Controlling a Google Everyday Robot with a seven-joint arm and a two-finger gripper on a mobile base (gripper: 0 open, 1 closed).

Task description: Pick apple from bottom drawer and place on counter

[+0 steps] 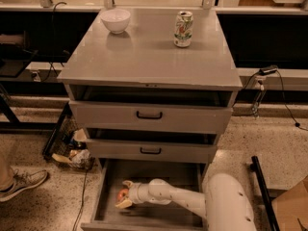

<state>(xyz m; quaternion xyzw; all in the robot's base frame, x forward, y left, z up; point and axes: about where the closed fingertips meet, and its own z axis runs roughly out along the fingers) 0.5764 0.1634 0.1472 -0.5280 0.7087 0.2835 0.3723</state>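
Observation:
The bottom drawer is pulled out below two shallower grey drawers with black handles. A small red apple with a yellowish patch lies on the drawer's floor near its left side. My gripper reaches into the drawer from the right on a white arm. It is open, with one pale fingertip behind the apple and the other in front of it. The apple rests on the drawer floor. The grey counter on top of the cabinet is smooth and slightly glossy.
A white bowl stands at the counter's back left and a green-and-white can at its back right. The two upper drawers stick out less than the bottom one. A basket of clutter and a person's shoe are on the floor at left.

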